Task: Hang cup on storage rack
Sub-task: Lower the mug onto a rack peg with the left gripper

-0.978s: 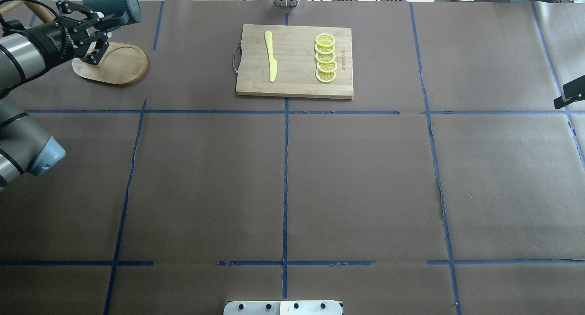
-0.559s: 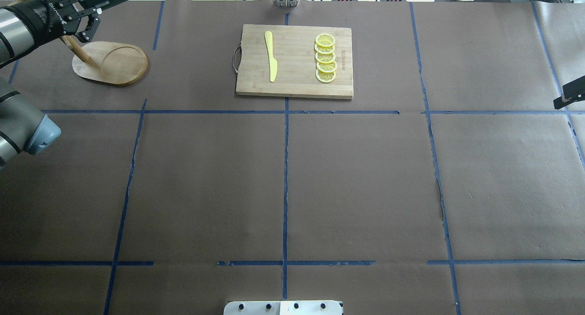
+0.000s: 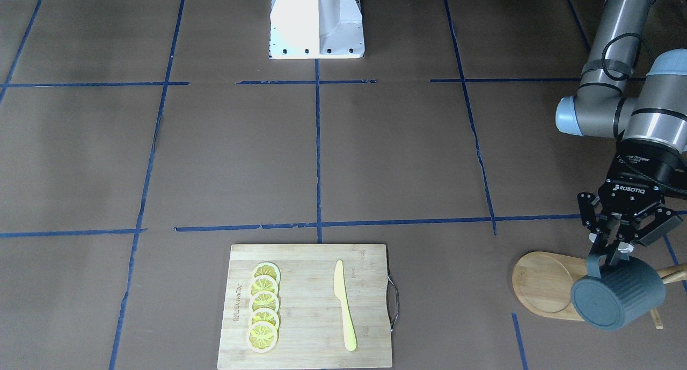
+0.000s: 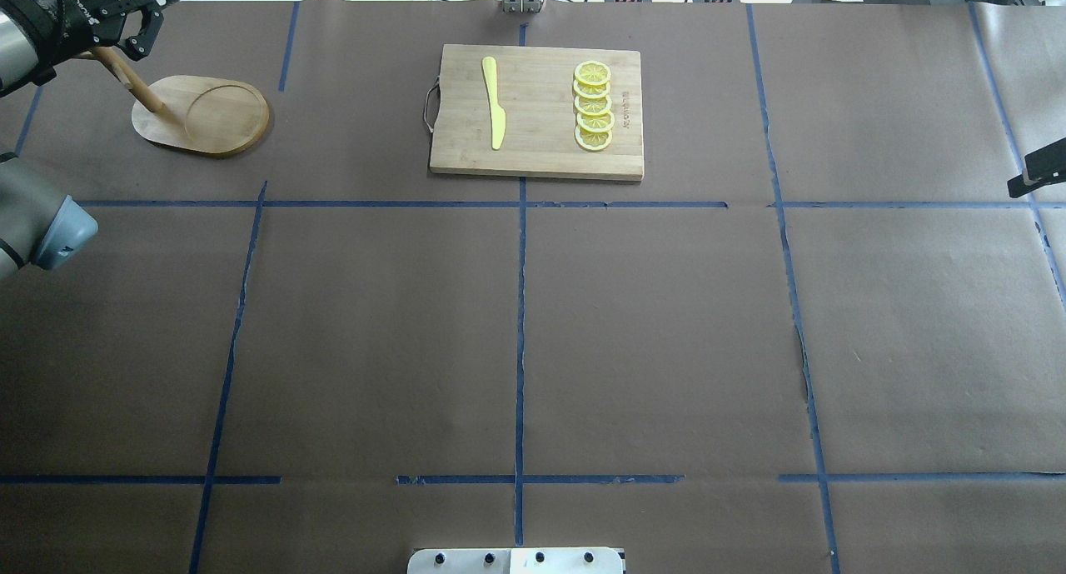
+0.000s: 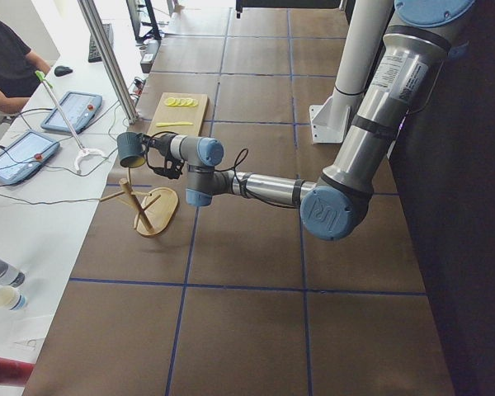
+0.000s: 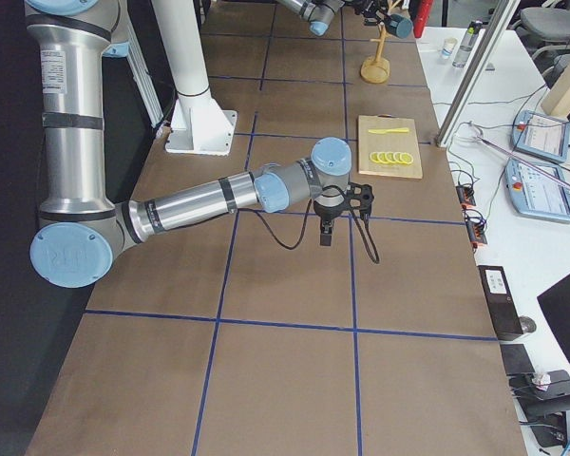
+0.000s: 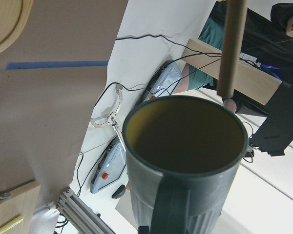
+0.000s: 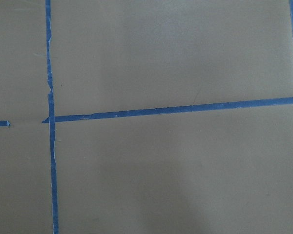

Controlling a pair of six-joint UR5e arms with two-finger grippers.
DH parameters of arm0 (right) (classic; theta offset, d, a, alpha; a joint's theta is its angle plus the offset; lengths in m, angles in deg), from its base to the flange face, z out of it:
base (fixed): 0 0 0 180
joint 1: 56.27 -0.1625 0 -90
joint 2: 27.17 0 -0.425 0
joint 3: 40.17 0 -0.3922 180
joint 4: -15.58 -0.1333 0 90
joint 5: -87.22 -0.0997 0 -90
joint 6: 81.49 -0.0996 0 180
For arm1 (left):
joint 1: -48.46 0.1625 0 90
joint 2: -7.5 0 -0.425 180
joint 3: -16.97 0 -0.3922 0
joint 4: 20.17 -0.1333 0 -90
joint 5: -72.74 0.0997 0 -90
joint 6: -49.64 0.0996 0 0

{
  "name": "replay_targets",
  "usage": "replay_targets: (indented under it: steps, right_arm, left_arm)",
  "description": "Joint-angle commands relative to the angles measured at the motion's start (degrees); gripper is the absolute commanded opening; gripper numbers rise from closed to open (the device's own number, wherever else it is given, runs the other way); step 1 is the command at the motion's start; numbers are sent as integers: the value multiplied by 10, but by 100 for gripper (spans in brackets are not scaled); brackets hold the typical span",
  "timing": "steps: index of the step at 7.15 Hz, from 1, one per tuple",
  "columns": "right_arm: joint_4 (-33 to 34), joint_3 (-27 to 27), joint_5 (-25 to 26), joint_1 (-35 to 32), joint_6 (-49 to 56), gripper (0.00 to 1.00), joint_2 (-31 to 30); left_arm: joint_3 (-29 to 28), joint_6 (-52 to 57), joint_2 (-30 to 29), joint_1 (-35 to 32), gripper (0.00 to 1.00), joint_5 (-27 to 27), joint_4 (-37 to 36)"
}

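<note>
My left gripper (image 3: 612, 257) is shut on the handle of the dark blue-grey ribbed cup (image 3: 617, 297). It holds the cup tilted in the air over the storage rack, whose oval wooden base (image 3: 542, 283) lies under it. In the left wrist view the cup (image 7: 185, 161) shows its yellow-green inside, with a rack peg (image 7: 232, 48) just above its rim. In the overhead view the left gripper (image 4: 125, 7) sits at the top left edge above the rack post (image 4: 125, 74); the cup is almost out of that view. My right gripper (image 6: 327, 231) hangs over bare table; it is open.
A bamboo cutting board (image 4: 541, 99) with a yellow knife (image 4: 494, 99) and several lemon slices (image 4: 593, 106) lies at the far middle of the table. Brown paper with blue tape lines covers the table. An operator and tablets (image 5: 66, 111) are beyond the far edge.
My left gripper has carried the cup up and farther toward the far left edge. The rack post and base, in view before, still show in the overhead view.
</note>
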Motion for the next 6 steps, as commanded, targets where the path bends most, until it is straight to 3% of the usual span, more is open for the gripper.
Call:
replay_targets:
  steps: [1, 6]
  right_arm:
    - [0, 0, 0, 0, 0, 100, 0]
    - [0, -1, 0, 1, 0, 100, 0]
  left_arm:
    - [-1, -6, 8, -3, 0, -1, 18]
    - [-12, -27, 25, -13, 0, -10, 25]
